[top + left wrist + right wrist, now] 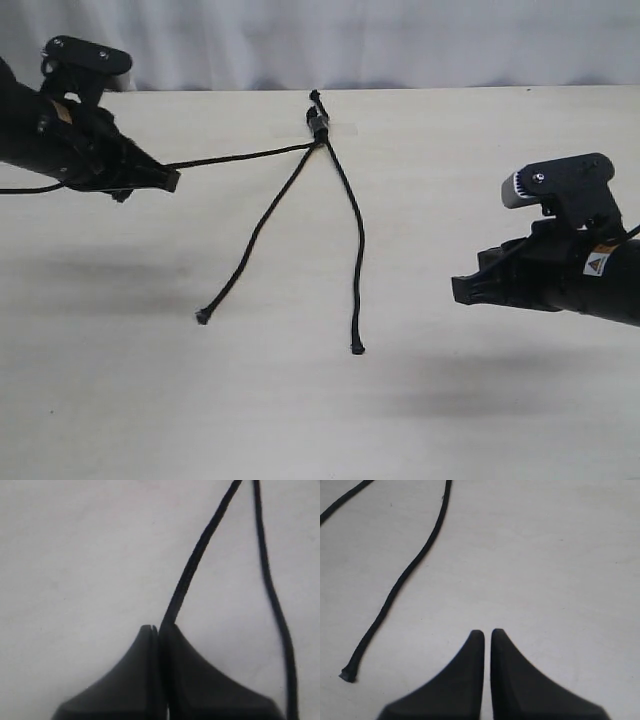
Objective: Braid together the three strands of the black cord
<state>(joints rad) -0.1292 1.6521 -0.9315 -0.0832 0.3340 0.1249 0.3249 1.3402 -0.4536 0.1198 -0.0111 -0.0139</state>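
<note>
The black cord's knotted end [318, 122] lies at the far middle of the table, and three strands split from it. The left strand [240, 157] runs taut to my left gripper [172, 180], which is shut on it; the left wrist view shows that strand [192, 565] entering the closed left gripper [159, 628]. The middle strand [255, 235] and the right strand [357, 250] lie loose on the table. My right gripper [458, 290] hovers to the right of the right strand, shut with only a slit between its jaws and nothing in them [487, 632]. A strand tip [347, 676] lies beside it.
The pale wooden table [480, 180] ends at a white curtain [400, 40] at the back. A strip of clear tape [345, 128] holds down the cord's bound end. Another strand [272, 595] passes beside the left gripper's fingers.
</note>
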